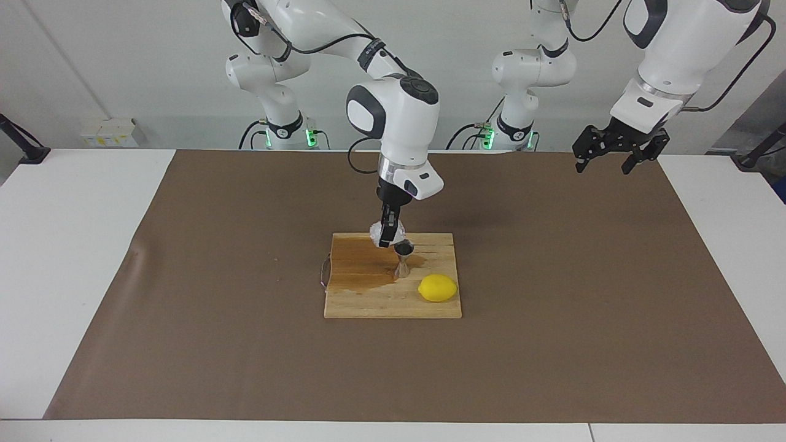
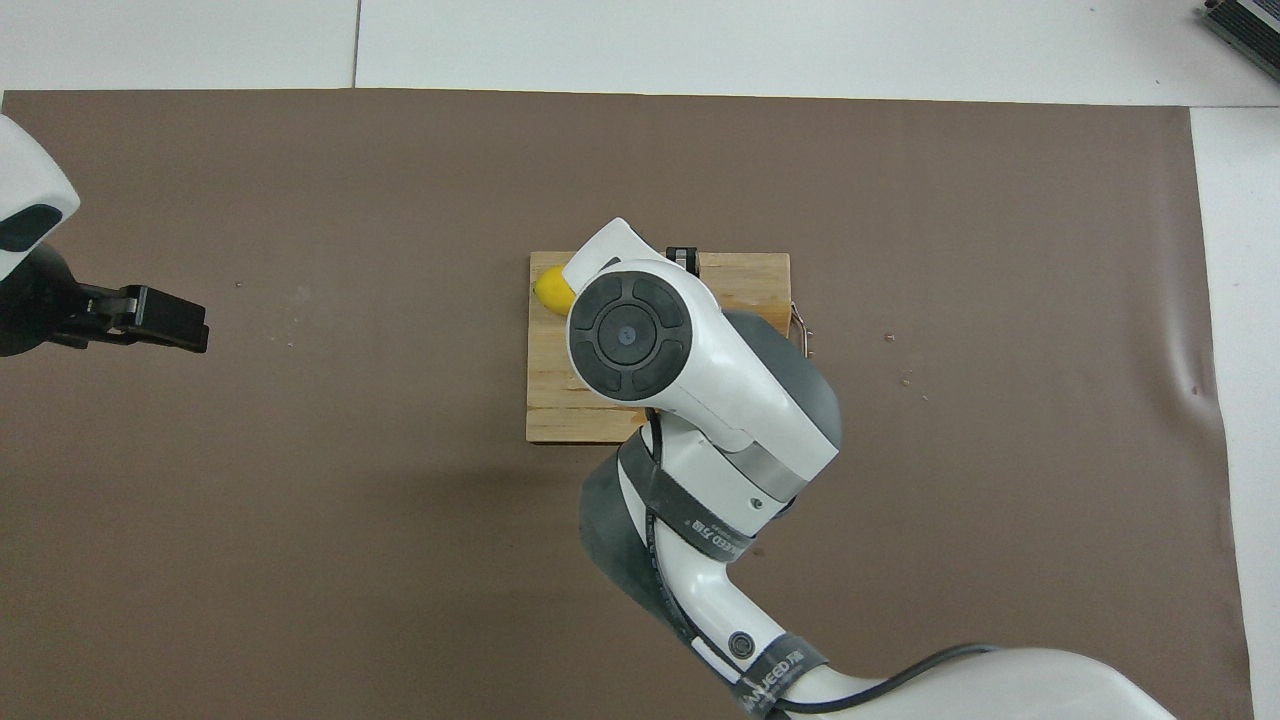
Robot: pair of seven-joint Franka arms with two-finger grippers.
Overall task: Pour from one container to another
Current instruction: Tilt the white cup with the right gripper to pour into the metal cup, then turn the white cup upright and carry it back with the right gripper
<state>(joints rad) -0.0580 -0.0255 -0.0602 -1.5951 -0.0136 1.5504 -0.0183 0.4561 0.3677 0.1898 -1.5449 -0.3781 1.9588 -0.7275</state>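
Nearest the robots, the left arm waits with its elbow bent and its forearm slanting down, so that the left gripper (image 1: 610, 161) hangs in the air over the brown mat (image 1: 552, 319) at the left arm's end of the table (image 1: 73, 258), fingers pointing down and spread wide with nothing between them; from above it shows as a dark block reaching in over the mat (image 2: 160, 318). Further out, the right arm comes in from its base, bends at a raised elbow and drops its wrist almost straight down over the wooden board (image 1: 368, 304) in the middle of the mat. The right gripper (image 1: 387, 238) points down and is closed on the small frosted cup (image 1: 376, 231), which it holds in the air, tilted, over the middle of the board and just beside the rim of the steel jigger (image 1: 403, 260). The jigger stands upright on the board, on the border of a dark wet patch (image 1: 362, 267) that spreads across the board toward the right arm's end. Farther from the robots than the jigger, a yellow lemon (image 1: 438, 288) lies on the board, near it but apart. From above, the right arm's wrist covers the cup and jigger, leaving only part of the board (image 2: 750, 280) and a sliver of the lemon (image 2: 550, 290) showing.
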